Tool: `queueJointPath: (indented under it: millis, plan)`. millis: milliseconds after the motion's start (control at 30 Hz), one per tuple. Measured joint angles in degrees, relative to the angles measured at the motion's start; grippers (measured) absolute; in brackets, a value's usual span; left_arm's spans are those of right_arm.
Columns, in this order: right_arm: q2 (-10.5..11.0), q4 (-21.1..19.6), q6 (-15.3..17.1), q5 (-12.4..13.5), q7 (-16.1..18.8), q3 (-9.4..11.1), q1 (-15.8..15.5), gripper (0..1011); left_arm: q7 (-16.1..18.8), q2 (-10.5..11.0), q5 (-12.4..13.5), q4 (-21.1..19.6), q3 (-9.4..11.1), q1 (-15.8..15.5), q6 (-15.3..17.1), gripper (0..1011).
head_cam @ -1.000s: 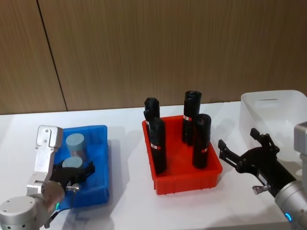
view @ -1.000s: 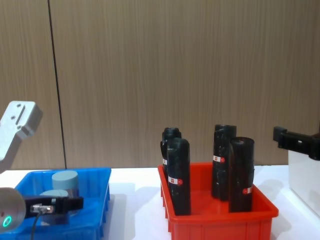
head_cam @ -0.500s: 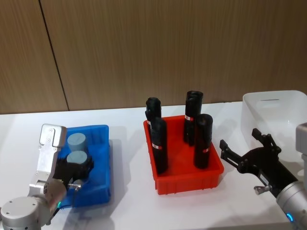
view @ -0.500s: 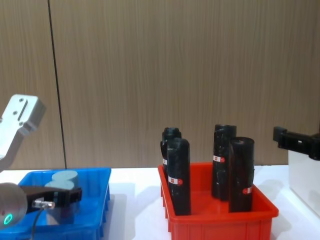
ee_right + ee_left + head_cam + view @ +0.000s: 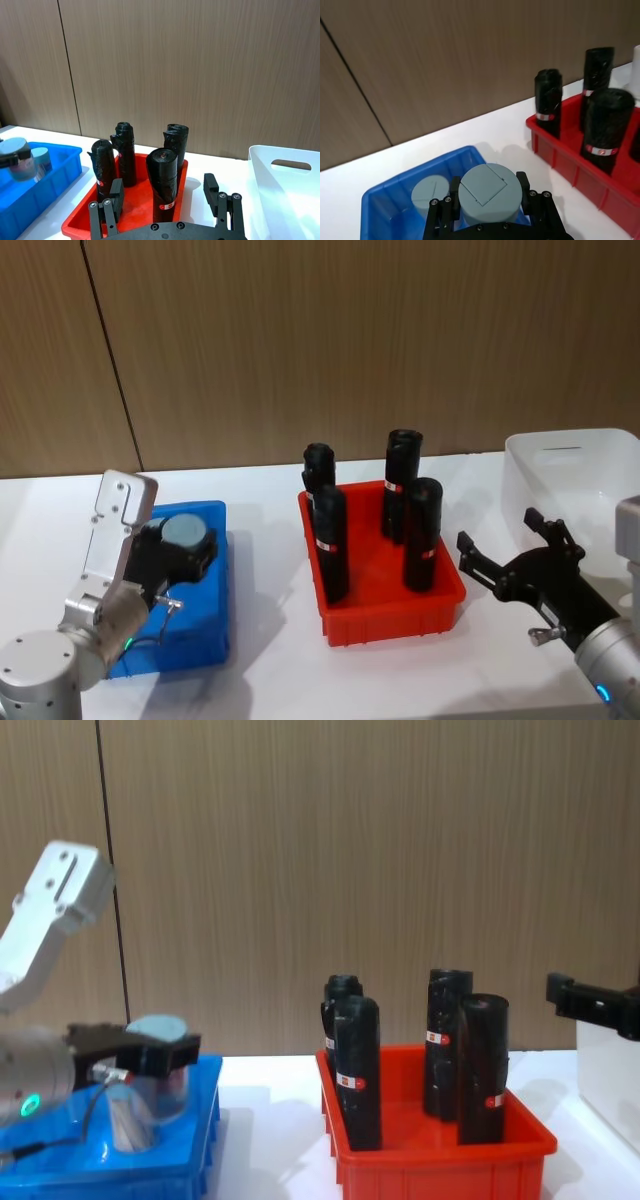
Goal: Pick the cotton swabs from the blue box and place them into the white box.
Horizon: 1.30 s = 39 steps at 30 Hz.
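Between the fingers of the left gripper (image 5: pixel 188 548) sits one jar of cotton swabs (image 5: pixel 486 192), pinched at its sides just under the pale lid. It looks raised off the floor of the blue box (image 5: pixel 205 625), which lies directly beneath the claw. I cannot tell whether the jar's base is clear of the rim yet. A second jar (image 5: pixel 431 191) stands in the blue box below and just beside the claw.

The white box (image 5: pixel 560 490) is well away on the claw's right, beyond the red bin (image 5: pixel 390 625) of black plastic bag rolls. What I can see of its inside holds no jar. The right gripper (image 5: pixel 497 530) hovers just short of the white box, fingers spread and holding nothing.

By my reckoning the task is barely begun. The first jar is grasped but not delivered, so the carry across the red bin and the release come next. After that, the second jar needs the same trip.
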Motion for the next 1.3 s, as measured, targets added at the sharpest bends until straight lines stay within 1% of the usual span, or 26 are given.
queueJointPath:
  millis: [67, 100, 167, 200, 267, 300, 367, 433, 467, 500, 600, 700, 733, 833, 867, 1067, 1100, 1167, 1267, 1300]
  plan:
    - [0.0, 0.0, 0.0, 0.0, 0.0, 0.0, 0.0, 1002, -1.6, 0.2, 0.3, -1.2, -0.1, -0.1, 0.0, 669]
    - [0.0, 0.0, 0.0, 0.0, 0.0, 0.0, 0.0, 1002, -1.6, 0.2, 0.3, -1.2, -0.1, -0.1, 0.0, 669]
    - [0.0, 0.0, 0.0, 0.0, 0.0, 0.0, 0.0, 1002, -3.1, 0.3, 0.4, -2.1, -0.1, -0.3, 0.2, 669]
    - [0.0, 0.0, 0.0, 0.0, 0.0, 0.0, 0.0, 1002, -4.2, 0.4, 0.4, -2.8, -0.2, -0.4, 0.5, 669]
    - [0.0, 0.0, 0.0, 0.0, 0.0, 0.0, 0.0, 1002, -5.1, 0.5, 0.4, -3.4, -0.2, -0.6, 0.9, 669]
    - [0.0, 0.0, 0.0, 0.0, 0.0, 0.0, 0.0, 1002, -6.5, 0.5, 0.4, -3.9, -0.2, -0.7, 1.3, 669]
    - [0.0, 0.0, 0.0, 0.0, 0.0, 0.0, 0.0, 1002, -7.4, 0.6, 0.4, -4.4, -0.3, -0.9, 1.6, 669]
    - [0.0, 0.0, 0.0, 0.0, 0.0, 0.0, 0.0, 1002, -9.2, 0.6, 0.1, -5.0, -0.4, -1.2, 2.3, 669]
    - [0.0, 0.0, 0.0, 0.0, 0.0, 0.0, 0.0, 1002, -10.7, 0.7, -0.3, -5.5, -0.4, -1.5, 2.9, 669]
    - [0.0, 0.0, 0.0, 0.0, 0.0, 0.0, 0.0, 1002, -10.7, 0.7, -0.3, -5.5, -0.4, -1.5, 2.9, 669]
    - [0.0, 0.0, 0.0, 0.0, 0.0, 0.0, 0.0, 1002, -13.2, 0.7, -1.0, -6.1, -0.5, -2.1, 4.1, 669]
    - [0.0, 0.0, 0.0, 0.0, 0.0, 0.0, 0.0, 1002, -16.3, 0.6, -2.2, -6.6, -0.7, -3.1, 6.0, 669]
    - [0.0, 0.0, 0.0, 0.0, 0.0, 0.0, 0.0, 1002, -16.3, 0.6, -2.2, -6.6, -0.7, -3.1, 6.0, 669]
    - [0.0, 0.0, 0.0, 0.0, 0.0, 0.0, 0.0, 1002, -19.0, 0.4, -3.1, -6.7, -0.7, -4.1, 7.6, 669]
    - [0.0, 0.0, 0.0, 0.0, 0.0, 0.0, 0.0, 1002, -20.5, 0.3, -3.6, -6.7, -0.8, -4.6, 8.6, 669]
    - [0.0, 0.0, 0.0, 0.0, 0.0, 0.0, 0.0, 1002, -25.3, -0.4, -4.9, -5.6, -0.7, -7.0, 11.5, 669]
    - [0.0, 0.0, 0.0, 0.0, 0.0, 0.0, 0.0, 1002, -26.6, -0.7, -5.1, -5.0, -0.6, -7.8, 12.2, 669]
    - [0.0, 0.0, 0.0, 0.0, 0.0, 0.0, 0.0, 1002, -27.9, -1.0, -5.2, -4.5, -0.5, -8.6, 12.8, 669]
    - [0.0, 0.0, 0.0, 0.0, 0.0, 0.0, 0.0, 1002, -31.1, -1.9, -5.2, -2.6, -0.1, -10.8, 14.2, 669]
    - [0.0, 0.0, 0.0, 0.0, 0.0, 0.0, 0.0, 1002, -31.6, -2.0, -5.2, -2.3, 0.0, -11.2, 14.4, 669]
